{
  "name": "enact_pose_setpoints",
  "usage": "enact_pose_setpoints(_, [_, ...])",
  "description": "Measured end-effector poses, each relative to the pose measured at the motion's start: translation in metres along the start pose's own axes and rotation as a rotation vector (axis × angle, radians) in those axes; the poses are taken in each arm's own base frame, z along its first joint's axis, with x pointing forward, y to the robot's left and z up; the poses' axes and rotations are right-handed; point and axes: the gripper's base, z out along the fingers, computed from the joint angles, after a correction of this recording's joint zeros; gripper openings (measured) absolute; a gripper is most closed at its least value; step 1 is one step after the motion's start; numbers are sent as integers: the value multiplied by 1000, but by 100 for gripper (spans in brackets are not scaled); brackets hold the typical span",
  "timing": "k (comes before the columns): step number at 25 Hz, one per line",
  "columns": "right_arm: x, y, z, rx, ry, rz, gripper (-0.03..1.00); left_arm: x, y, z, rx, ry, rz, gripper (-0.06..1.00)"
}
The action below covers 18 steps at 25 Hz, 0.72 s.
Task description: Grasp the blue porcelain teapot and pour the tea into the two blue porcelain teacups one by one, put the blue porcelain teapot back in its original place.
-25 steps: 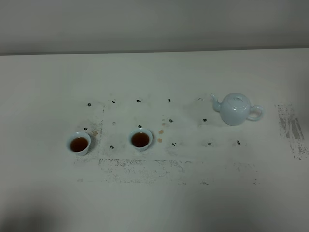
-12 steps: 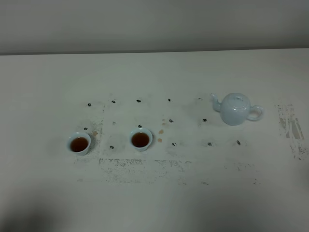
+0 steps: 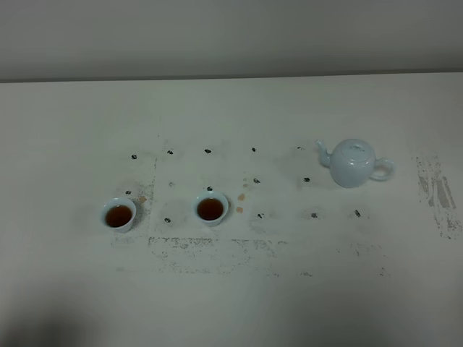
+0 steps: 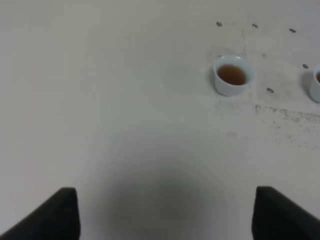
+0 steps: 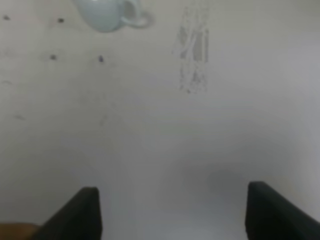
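Observation:
The pale blue teapot stands upright on the table at the right, spout to the left, handle to the right; its lower part also shows in the right wrist view. Two small pale blue teacups hold brown tea: one at the left, also in the left wrist view, and one near the middle, cut by the left wrist view's edge. Neither arm shows in the high view. My left gripper is open and empty, well short of the cups. My right gripper is open and empty, far from the teapot.
The white table bears small dark dot marks, brownish tea drops beside the middle cup, and a scuffed grey patch right of the teapot. A wall runs behind the table's far edge.

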Motion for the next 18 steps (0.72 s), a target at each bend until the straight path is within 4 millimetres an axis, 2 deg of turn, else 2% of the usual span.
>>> enact_pose_setpoints(6, [14, 2, 17, -8, -32, 10, 58, 0, 0, 0, 0, 0, 0, 67])
enact_pose_setpoints(14, [30, 3, -3, 1, -218, 14, 58, 0, 0, 0, 0, 0, 0, 67])
enact_pose_setpoints(18, [31, 3, -4, 1, -225, 15, 58, 0, 0, 0, 0, 0, 0, 67])
